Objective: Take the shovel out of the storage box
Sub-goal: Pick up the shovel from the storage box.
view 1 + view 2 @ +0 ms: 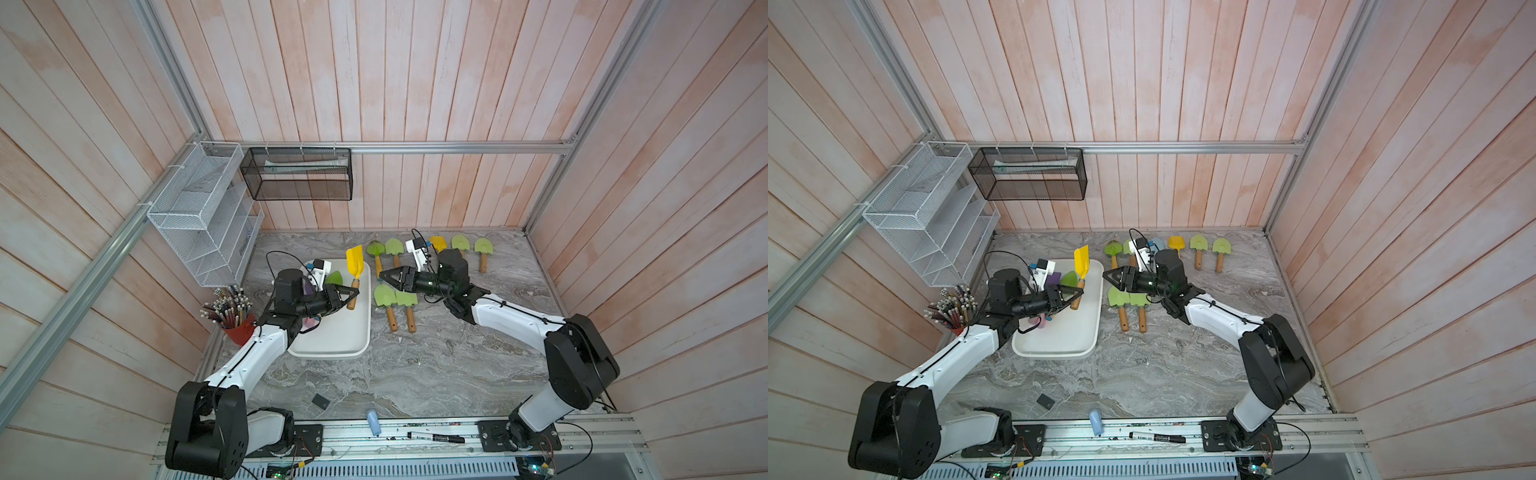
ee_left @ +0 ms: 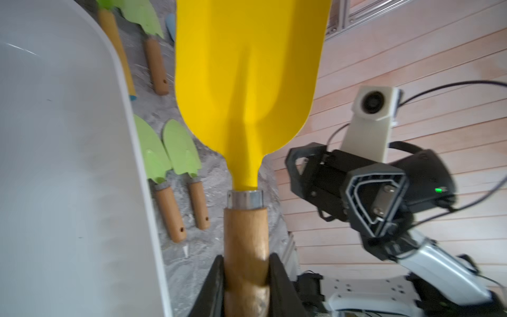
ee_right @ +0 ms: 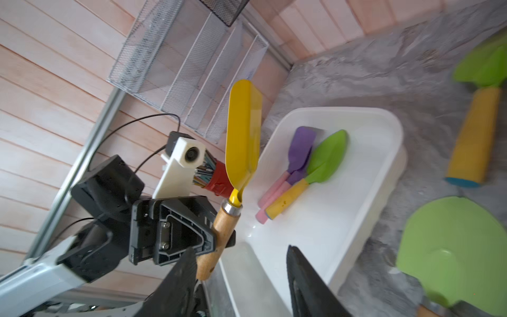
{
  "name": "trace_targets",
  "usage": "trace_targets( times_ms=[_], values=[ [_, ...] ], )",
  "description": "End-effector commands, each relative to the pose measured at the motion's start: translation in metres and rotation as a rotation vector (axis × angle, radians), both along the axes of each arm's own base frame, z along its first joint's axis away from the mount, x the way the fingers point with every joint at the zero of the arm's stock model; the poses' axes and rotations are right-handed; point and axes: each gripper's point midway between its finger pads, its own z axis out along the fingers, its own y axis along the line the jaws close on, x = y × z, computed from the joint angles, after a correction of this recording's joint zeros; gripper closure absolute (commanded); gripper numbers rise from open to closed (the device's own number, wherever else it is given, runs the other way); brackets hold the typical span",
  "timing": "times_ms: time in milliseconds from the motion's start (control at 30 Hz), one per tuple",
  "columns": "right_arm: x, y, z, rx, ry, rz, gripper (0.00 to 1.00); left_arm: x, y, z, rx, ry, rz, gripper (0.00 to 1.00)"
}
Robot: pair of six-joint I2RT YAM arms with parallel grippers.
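A yellow shovel (image 1: 354,259) with a wooden handle is lifted above the right rim of the white storage box (image 1: 345,332), blade toward the back wall. My left gripper (image 1: 352,296) is shut on its handle; in the left wrist view both fingers press the wood at the gripper (image 2: 245,263) below the blade (image 2: 247,82). My right gripper (image 1: 384,276) hovers just right of the box, open, pointing at the shovel, nothing between its fingers (image 3: 189,263). A green shovel (image 3: 326,159) and a purple shovel (image 3: 300,148) lie inside the box (image 3: 356,192).
Two green shovels (image 1: 395,298) lie on the marble table right of the box, several more in a row at the back (image 1: 484,247). A red pencil cup (image 1: 239,330), white wire rack (image 1: 199,216) and black mesh basket (image 1: 297,174) are at the left and back. A marker (image 1: 436,437) lies on the front rail.
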Motion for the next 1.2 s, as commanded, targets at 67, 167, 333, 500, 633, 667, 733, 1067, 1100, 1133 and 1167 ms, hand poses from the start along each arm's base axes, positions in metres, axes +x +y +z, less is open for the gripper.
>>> trace_targets(
  times_ms=[67,167,333,500,633,667,733,1067,1100,1133,1167],
  values=[
    [-0.021,0.014,0.03,0.195,-0.009,0.165,0.44,-0.017,-0.012,0.055,-0.197,-0.122,-0.135,0.92],
    [-0.026,0.016,0.036,0.248,-0.014,0.209,0.44,-0.018,-0.012,0.06,-0.223,-0.124,-0.147,0.92],
    [-0.036,0.021,0.048,0.337,-0.031,0.285,0.44,-0.017,-0.013,0.067,-0.271,-0.114,-0.155,0.92],
    [-0.047,0.03,0.057,0.364,-0.056,0.341,0.45,-0.017,-0.015,0.07,-0.312,-0.1,-0.166,0.92],
    [-0.047,0.033,0.061,0.377,-0.07,0.353,0.47,-0.02,-0.022,0.072,-0.298,-0.101,-0.18,0.92],
    [-0.046,0.034,0.061,0.38,-0.068,0.354,0.48,-0.02,-0.023,0.072,-0.298,-0.101,-0.182,0.92],
    [-0.046,0.035,0.063,0.394,-0.07,0.364,0.49,-0.022,-0.026,0.074,-0.298,-0.101,-0.19,0.92],
    [-0.044,0.035,0.074,0.441,-0.074,0.387,0.63,-0.025,-0.035,0.073,-0.302,-0.097,-0.202,0.92],
    [-0.043,0.034,0.075,0.444,-0.074,0.383,0.66,-0.025,-0.035,0.073,-0.303,-0.098,-0.202,0.92],
    [-0.043,0.033,0.074,0.447,-0.07,0.379,0.68,-0.026,-0.035,0.074,-0.303,-0.101,-0.204,0.92],
    [-0.042,0.032,0.073,0.452,-0.07,0.375,0.7,-0.025,-0.035,0.074,-0.304,-0.102,-0.203,0.92]
  ],
)
